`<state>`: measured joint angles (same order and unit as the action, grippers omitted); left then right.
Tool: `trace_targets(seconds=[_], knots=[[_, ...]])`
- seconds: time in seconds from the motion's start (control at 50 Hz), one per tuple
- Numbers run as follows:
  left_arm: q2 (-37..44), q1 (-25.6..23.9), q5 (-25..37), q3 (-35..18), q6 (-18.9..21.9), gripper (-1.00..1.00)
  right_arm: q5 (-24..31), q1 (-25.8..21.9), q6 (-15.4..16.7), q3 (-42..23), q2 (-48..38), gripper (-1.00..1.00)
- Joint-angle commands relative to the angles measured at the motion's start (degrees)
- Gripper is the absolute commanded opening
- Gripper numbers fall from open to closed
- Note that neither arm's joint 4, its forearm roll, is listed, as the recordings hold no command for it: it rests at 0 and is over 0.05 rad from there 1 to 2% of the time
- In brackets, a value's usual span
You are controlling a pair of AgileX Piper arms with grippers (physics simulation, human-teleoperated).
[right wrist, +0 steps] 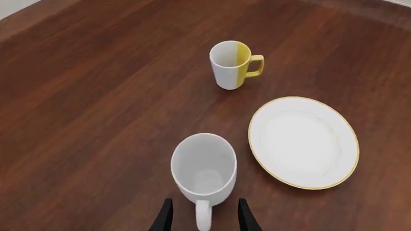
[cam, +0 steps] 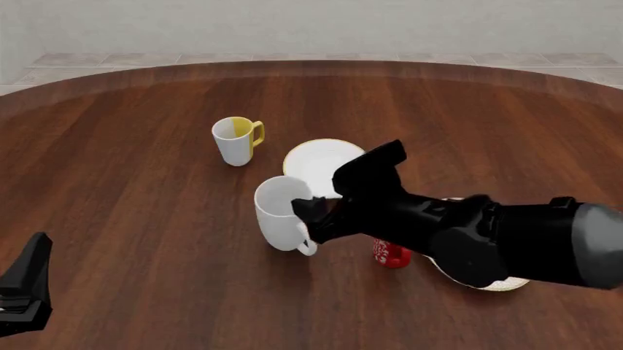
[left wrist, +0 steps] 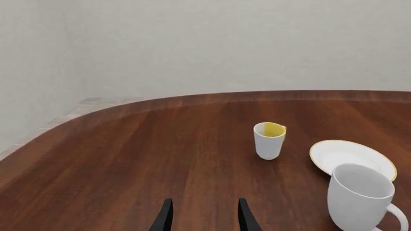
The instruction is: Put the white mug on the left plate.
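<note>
Left wrist view: the left hand (left wrist: 204,217) hangs over bare tabletop (left wrist: 128,159) with its fingers parted and nothing between them. The white mug (left wrist: 359,197) stands upright well ahead and off to one side of it, with the left plate (left wrist: 352,158) just beyond the mug and the yellow-handled mug (left wrist: 270,140) farther out.

Front view: the left hand (cam: 25,288) sits low at the near edge, well apart from everything. The right hand (cam: 309,213) reaches in at the white mug (cam: 282,213), its dark body covering part of the left plate (cam: 316,162). A red can (cam: 392,254) and the larger plate (cam: 482,281) lie mostly hidden under the right arm.

Right wrist view: the right hand (right wrist: 204,217) is open, its fingers straddling the white mug's handle (right wrist: 203,216); the mug body (right wrist: 204,166) stands directly ahead. The left plate (right wrist: 303,141) lies just beside the mug, apart from it.

To do this step well, the fingers should probably close squarely on the handle, then lift the mug clear above the gold rim before it travels to the plate's centre.
</note>
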<state>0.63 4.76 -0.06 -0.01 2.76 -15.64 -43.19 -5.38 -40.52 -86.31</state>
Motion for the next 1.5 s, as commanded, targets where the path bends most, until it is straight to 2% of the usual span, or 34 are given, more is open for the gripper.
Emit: trace_targets(seconds=[0.02,0.7,0.92,1.5], knots=[[0.19,-0.04,-0.32,0.0,0.2,1.0,-0.9,-0.43,-0.39,-0.74,-3.07,1.0],[0.85,-0.33,-0.59,0.0,0.21,1.0,-3.55,-0.08,-2.2,-0.42,-9.66,1.0],[0.72,-0.37,-0.24,0.0,0.22,1.0,-4.87,-1.31,-3.06,0.36,-11.53,1.0],[0.7,-0.44,0.05,0.0,0.05,1.0,-5.45,-0.8,-3.44,0.74,-13.55,1.0]])
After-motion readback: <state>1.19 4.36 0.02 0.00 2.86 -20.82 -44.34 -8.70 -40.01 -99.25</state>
